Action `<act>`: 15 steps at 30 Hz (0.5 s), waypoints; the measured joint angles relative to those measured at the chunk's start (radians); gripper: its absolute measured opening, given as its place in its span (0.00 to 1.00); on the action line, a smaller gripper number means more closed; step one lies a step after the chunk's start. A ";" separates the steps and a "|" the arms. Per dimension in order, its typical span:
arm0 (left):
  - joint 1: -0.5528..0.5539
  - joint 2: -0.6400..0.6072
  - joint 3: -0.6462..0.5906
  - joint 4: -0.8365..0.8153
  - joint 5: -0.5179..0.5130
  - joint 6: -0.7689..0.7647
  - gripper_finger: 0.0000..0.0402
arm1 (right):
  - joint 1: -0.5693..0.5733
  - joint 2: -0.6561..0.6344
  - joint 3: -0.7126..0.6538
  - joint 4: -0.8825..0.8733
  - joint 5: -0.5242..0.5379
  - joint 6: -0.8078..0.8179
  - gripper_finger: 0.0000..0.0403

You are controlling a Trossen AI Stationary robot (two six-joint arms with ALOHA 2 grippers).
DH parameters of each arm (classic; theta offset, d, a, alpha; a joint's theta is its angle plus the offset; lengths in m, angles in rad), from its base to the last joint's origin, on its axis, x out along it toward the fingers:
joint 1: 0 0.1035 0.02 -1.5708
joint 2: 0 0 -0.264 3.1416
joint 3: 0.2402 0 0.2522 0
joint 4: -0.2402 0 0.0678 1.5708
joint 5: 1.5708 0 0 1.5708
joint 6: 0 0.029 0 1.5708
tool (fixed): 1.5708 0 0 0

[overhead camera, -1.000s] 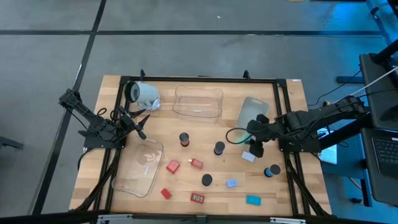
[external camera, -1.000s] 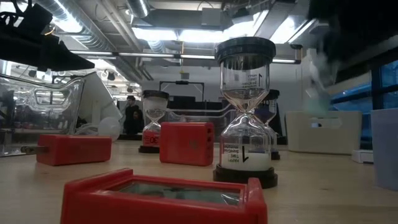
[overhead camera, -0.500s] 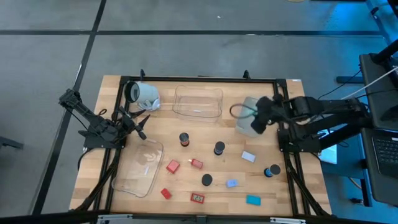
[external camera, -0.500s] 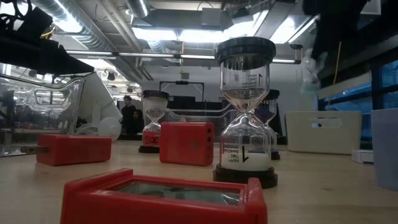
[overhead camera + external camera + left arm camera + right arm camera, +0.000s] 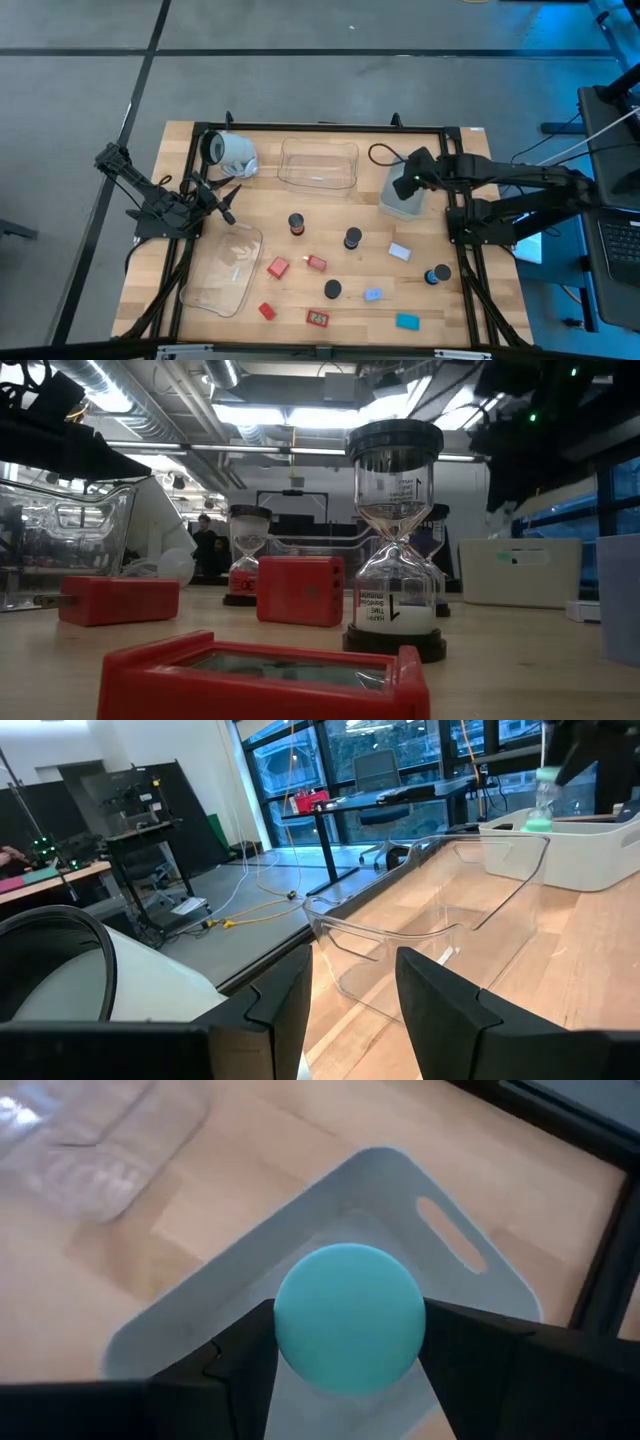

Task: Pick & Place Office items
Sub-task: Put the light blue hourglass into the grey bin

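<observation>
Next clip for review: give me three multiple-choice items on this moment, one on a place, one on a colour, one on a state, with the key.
1. Where is the right gripper?
A. Over the grey square plastic tub
B. Over the flat clear plastic tray
C. Beside the white mug lying on its side

2. What colour is the round cap of the small timer in its jaws?
A. Red
B. Teal
C. Black

3. What is the left gripper doing?
A. Holding a red block
B. Lifting the mug
C. Waiting empty at the table's left edge

Key: 1 A, the right wrist view looks straight down into the tub. 2 B, a teal disc sits between the jaws. 3 C, the left wrist view shows nothing between its jaws.
</observation>
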 joint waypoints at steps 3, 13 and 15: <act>0.000 0.000 0.000 0.000 0.000 -0.001 0.36 | -0.049 0.000 -0.054 0.061 0.003 0.023 0.51; 0.000 0.000 0.000 0.000 0.000 0.000 0.36 | -0.158 0.000 -0.132 0.185 -0.026 0.039 0.51; 0.000 0.000 0.000 0.000 0.000 0.000 0.36 | -0.171 0.009 -0.132 0.198 -0.038 0.040 0.51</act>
